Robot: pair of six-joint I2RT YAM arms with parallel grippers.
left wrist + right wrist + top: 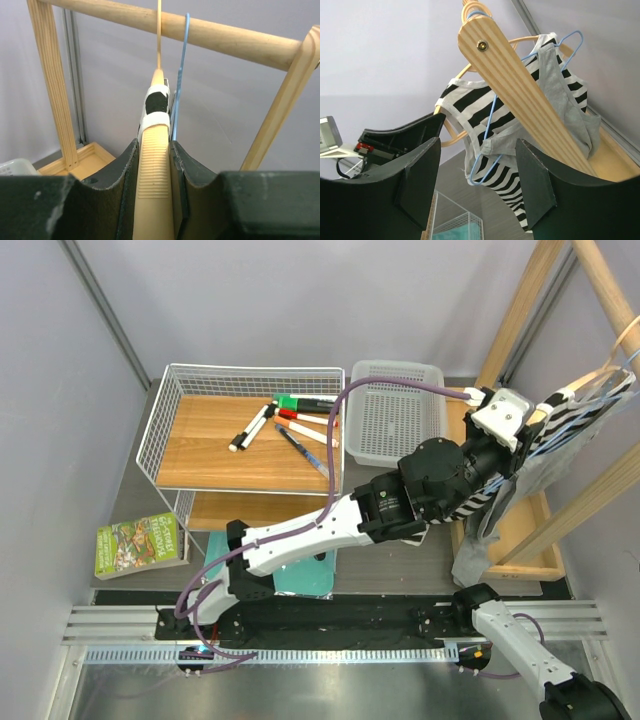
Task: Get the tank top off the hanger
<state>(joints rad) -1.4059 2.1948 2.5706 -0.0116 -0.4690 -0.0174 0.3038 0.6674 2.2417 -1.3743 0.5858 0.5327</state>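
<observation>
Tank top [585, 405], black-and-white striped, hangs on a wooden hanger [155, 165] on the wooden rack [520, 300] at the right side of the table. Not off the hanger yet. One strap [156, 102] wraps the hanger arm just past my left fingers.

My left gripper [525, 435] is reached across to the rack and clamped on the wooden hanger's ribbed arm, one finger pressed to each side. In the left wrist view the hanger's neck runs up to the rack rail [225, 37].

A blue hanger [181, 75] hangs right beside the wooden one and carries a gray garment [555, 95], which lies against the striped fabric.

My right gripper [477, 145] is released, with its jaws wide apart and nothing between them. It sits high and looks across at the tank top, not touching it. It's out of the top view; only the arm shows at the bottom right.

Left of the rack:
- a grey plastic tray [397, 410];
- a white wire basket [165, 430] on a wooden shelf, with markers [290, 420] inside;
- a book [140, 543] at the near left.
</observation>
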